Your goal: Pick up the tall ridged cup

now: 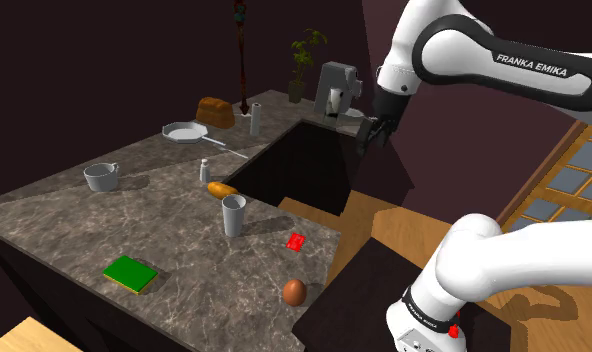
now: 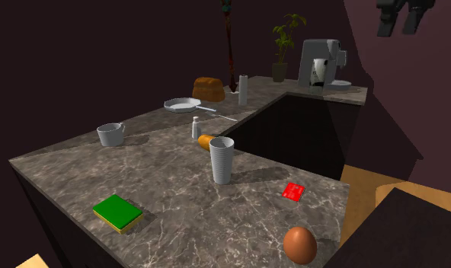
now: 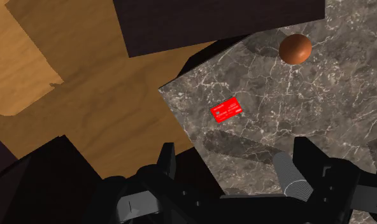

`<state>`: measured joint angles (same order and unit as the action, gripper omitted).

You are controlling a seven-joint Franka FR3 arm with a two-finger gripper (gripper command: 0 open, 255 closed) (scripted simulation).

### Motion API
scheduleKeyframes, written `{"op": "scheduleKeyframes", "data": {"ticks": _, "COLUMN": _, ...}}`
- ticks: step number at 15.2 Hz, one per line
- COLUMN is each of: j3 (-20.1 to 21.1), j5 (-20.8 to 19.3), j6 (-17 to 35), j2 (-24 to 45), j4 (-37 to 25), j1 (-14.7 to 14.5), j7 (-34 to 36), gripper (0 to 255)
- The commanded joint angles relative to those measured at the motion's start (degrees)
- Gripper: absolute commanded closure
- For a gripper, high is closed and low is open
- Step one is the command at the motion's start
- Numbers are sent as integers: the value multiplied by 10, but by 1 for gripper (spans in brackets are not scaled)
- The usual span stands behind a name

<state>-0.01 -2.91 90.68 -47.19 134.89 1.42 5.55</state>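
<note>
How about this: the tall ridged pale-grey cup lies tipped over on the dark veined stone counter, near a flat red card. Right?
No: the tall ridged pale-grey cup stands upright, not tipped over, on the dark veined stone counter near the flat red card, as the second exterior view shows.

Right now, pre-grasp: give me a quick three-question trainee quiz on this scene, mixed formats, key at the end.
1. True or false: the gripper is shut on the tall ridged cup.
2. The flat card on the counter is: A blue, B red, C white.
3. Fill in: the cup stands ____, not tipped over.

Key: 1 false, as the gripper is open and well above the counter; 2 B; 3 upright.
</note>
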Motion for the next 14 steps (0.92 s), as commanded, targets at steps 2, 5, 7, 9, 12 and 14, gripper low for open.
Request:
{"op": "scheduleKeyframes", "data": {"ticks": 2, "j3": 5, "j5": 2, "j6": 18, "j2": 13, "j4": 5, "j1": -2, "j7": 4, "gripper": 0}}
{"op": "scheduleKeyframes", "data": {"ticks": 5, "j3": 19, "j5": 9, "j6": 71, "j2": 56, "j4": 14, "j1": -9, "j7": 17, "gripper": 0}}
{"op": "scheduleKeyframes", "data": {"ticks": 7, "j3": 29, "j5": 11, "j6": 106, "j2": 88, "j4": 17, "j1": -13, "j7": 25, "gripper": 0}}
{"op": "scheduleKeyframes", "data": {"ticks": 9, "j3": 38, "j5": 13, "j6": 139, "j2": 122, "j4": 16, "j1": -17, "j7": 33, "gripper": 0}}
{"op": "scheduleKeyframes", "data": {"ticks": 12, "j3": 53, "j5": 14, "j6": 187, "j2": 177, "j4": 9, "j1": -21, "j7": 46, "gripper": 0}}
{"op": "scheduleKeyframes", "data": {"ticks": 14, "j3": 62, "j5": 12, "j6": 218, "j2": 215, "j4": 1, "j1": -24, "j7": 55, "gripper": 0}}
